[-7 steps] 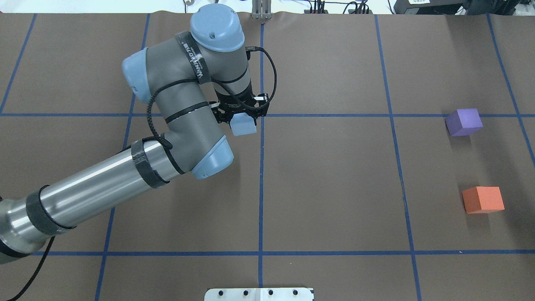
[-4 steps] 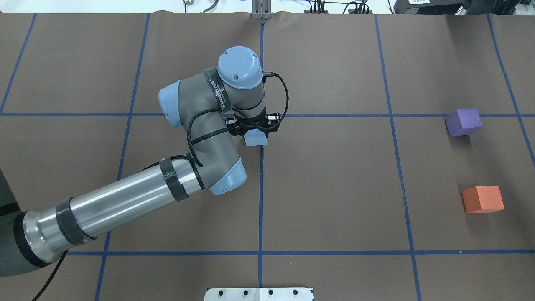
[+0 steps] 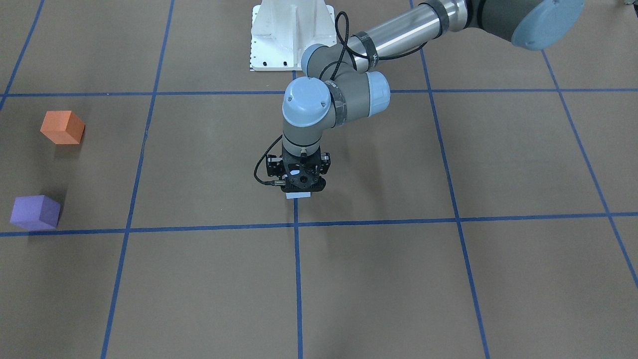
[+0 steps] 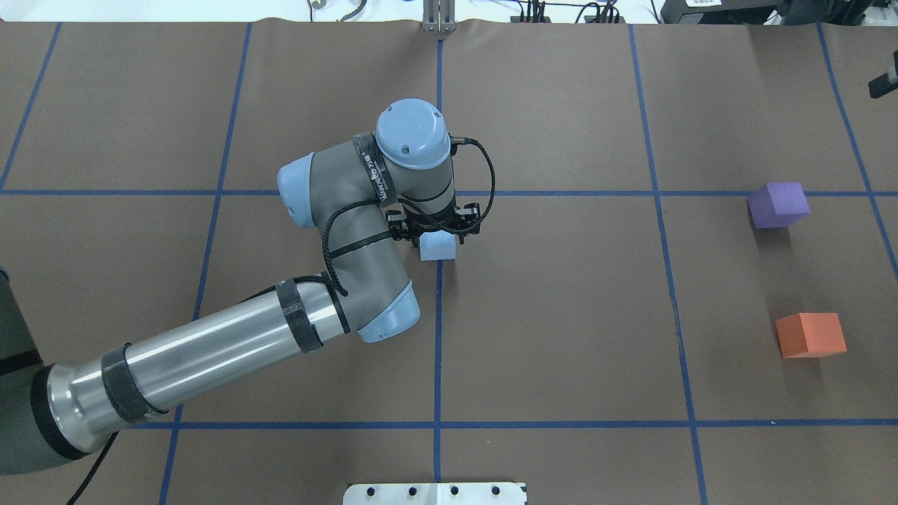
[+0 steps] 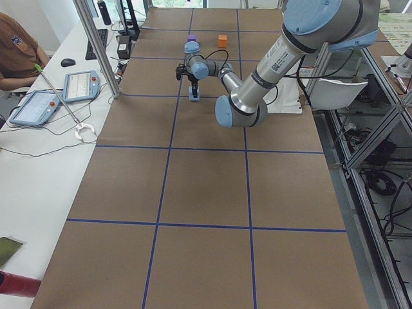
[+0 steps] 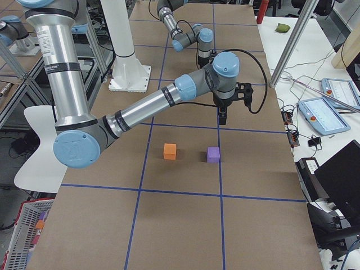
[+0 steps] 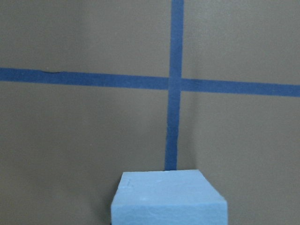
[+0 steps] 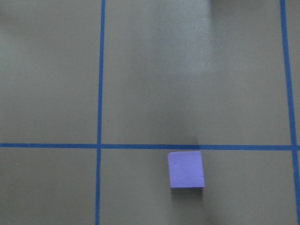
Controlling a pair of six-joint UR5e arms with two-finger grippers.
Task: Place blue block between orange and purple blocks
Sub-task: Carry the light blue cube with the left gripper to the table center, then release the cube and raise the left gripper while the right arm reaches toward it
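Observation:
My left gripper (image 4: 436,235) is opening around the light blue block (image 4: 438,247) near the table's middle, by a blue tape crossing. The block also fills the bottom of the left wrist view (image 7: 168,199) and shows under the gripper (image 3: 298,187) in the front view. I cannot tell whether it touches the table. The purple block (image 4: 778,205) and the orange block (image 4: 810,335) sit far to the right, with a gap between them. My right gripper (image 6: 223,115) hangs high beyond the purple block (image 8: 186,169); I cannot tell if it is open or shut.
Blue tape lines (image 4: 438,351) divide the brown table into squares. The white robot base plate (image 3: 289,35) stands at the table's near edge. A desk with tablets (image 5: 38,106) and a seated person are beside the table's far side.
My left arm has moved right and toward the robot's side with the blue block in its grip, and has come lower. The purple and orange blocks have not moved.

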